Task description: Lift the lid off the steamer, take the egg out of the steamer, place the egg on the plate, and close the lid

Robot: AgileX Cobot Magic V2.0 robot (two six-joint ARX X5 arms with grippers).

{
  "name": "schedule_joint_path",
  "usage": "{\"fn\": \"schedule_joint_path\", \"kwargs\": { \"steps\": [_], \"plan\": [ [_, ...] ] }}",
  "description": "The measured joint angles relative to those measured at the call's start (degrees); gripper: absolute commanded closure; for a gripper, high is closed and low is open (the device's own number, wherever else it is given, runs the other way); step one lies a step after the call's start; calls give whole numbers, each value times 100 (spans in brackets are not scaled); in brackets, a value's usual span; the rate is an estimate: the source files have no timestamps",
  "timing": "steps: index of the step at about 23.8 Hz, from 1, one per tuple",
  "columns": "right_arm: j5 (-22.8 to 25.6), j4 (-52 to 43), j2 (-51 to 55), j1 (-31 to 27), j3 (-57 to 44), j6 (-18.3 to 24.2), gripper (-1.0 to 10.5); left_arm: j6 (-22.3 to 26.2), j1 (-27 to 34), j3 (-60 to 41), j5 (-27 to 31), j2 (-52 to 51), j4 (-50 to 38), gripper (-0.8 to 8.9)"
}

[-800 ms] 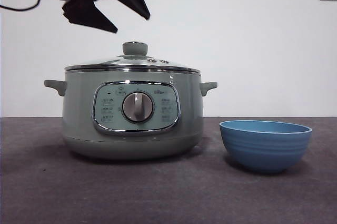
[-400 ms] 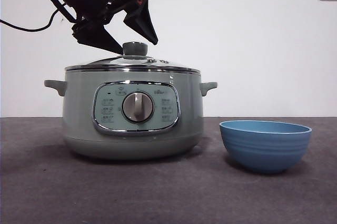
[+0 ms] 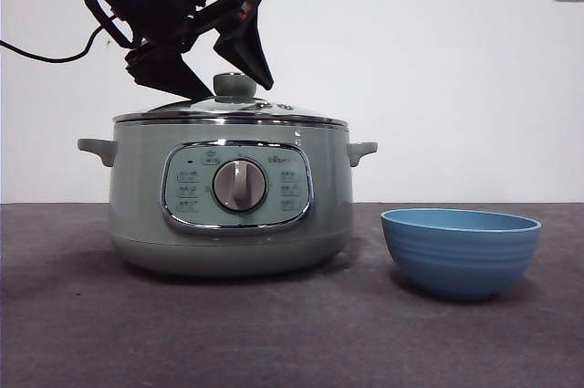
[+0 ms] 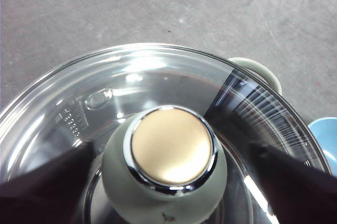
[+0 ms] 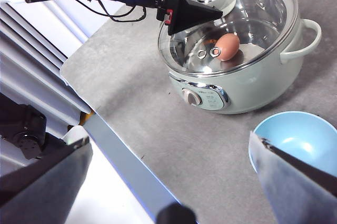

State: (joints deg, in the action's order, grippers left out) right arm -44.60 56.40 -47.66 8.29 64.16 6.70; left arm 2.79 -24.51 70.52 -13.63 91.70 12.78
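Left gripper [image 3: 228, 87] hovering over lid [image 3: 230, 111], jaws spread wide, knob [image 4: 171, 153] sitting between them, untouched. Egg [image 5: 227, 46] lying inside steamer [image 3: 230, 196]. Plate [image 3: 461, 251] standing at steamer's 3 o'clock. Right gripper [image 5: 174, 182] waiting released.

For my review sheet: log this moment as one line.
phase: reaching for lid | left gripper: open, straddling knob | lid: on steamer | egg: inside | plate: empty | right gripper: waiting, open

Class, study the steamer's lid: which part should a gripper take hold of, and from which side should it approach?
Grip the knob at the centre of the lid, coming down from above. It stands proud of the smooth glass dome, and the left gripper already has an open jaw on either side of it.
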Motion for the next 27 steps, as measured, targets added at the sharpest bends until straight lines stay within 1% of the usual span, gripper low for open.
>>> {"fn": "schedule_joint_path", "kwargs": {
  "steps": [4,5,7,8,10,15,20,27],
  "plan": [
    [2,0,0,0,0,0,440,4,7,0,48,7,-74,638],
    [0,0,0,0,0,0,442,4,-4,2,50,7,-70,668],
    [2,0,0,0,2,0,442,22,-4,2,42,7,-72,680],
    [2,0,0,0,0,0,442,22,-4,2,39,7,-72,707],
    [2,0,0,0,0,0,442,22,-4,2,39,7,-72,817],
    [13,0,0,0,0,0,442,22,-4,2,35,7,-72,822],
    [280,0,0,0,0,2,442,20,-4,-2,44,-74,-37,822],
    [280,0,0,0,0,0,442,13,-4,-4,44,-813,177,822]
  ]
}}
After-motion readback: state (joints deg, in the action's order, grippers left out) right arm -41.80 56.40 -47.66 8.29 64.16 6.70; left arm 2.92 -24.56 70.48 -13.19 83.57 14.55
